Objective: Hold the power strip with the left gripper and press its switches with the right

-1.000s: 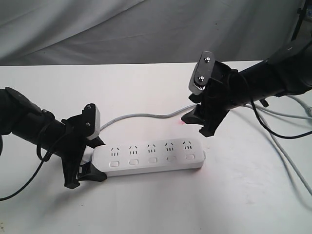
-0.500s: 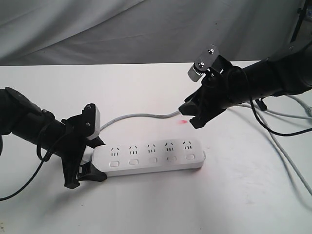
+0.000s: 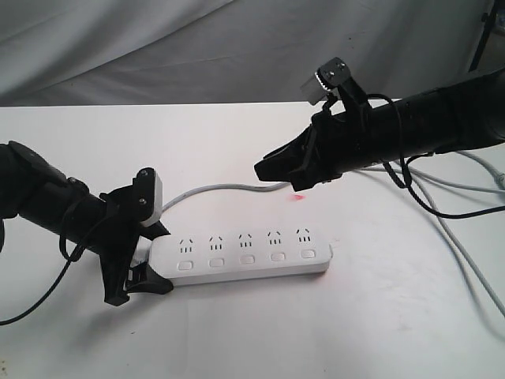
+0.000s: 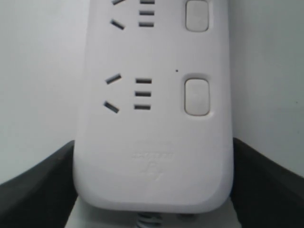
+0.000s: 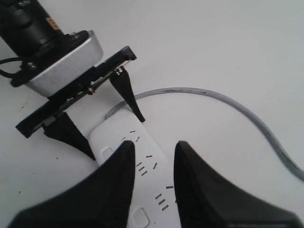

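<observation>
Power strip (image 3: 245,257): cord end pinched by left gripper (image 3: 154,257). Right gripper (image 3: 264,168): fingers narrowly parted, held above strip, not touching.

We overlook the whole tabletop (image 3: 379,332) from its near edge; both wrist cameras face the power strip (image 3: 260,269), left closest.

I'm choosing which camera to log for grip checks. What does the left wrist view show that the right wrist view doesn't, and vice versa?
Only the left wrist view: a close look at the left gripper clamping both sides of the power strip at its rounded end. Only the right wrist view: the right gripper, fingers apart and clear of the strip, the grey cord, and the left gripper seen from outside. Both: the strip's sockets and switches.
</observation>
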`<state>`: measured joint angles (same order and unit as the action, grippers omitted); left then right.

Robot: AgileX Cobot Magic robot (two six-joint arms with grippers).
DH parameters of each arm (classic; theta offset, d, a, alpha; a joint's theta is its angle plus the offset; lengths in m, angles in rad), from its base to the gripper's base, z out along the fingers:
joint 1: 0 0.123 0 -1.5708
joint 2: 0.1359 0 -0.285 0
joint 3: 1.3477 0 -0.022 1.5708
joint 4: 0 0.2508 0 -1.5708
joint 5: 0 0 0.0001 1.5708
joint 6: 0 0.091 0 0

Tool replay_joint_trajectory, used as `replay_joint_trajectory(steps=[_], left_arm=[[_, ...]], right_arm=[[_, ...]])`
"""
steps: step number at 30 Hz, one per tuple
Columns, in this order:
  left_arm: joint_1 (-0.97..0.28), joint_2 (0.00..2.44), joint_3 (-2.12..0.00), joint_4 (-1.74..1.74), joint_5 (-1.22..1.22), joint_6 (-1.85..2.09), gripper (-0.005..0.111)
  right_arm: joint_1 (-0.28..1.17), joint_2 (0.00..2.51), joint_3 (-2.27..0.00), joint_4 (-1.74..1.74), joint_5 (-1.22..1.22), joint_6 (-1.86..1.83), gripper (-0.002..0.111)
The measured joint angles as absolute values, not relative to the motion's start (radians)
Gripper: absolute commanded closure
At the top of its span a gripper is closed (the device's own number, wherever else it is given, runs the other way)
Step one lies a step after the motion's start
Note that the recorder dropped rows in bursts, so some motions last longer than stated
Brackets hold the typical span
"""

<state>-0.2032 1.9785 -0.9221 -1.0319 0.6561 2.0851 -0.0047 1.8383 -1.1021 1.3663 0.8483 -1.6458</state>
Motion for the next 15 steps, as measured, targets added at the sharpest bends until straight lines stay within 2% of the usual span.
replay_joint_trajectory(steps=[15], left_arm=[[-0.203, 1.978, -0.922, -1.032, 0.656, 2.085, 0.107]], right_arm=[[-0.005, 1.838, -1.102, 1.366, 0.832, -1.638, 0.081]])
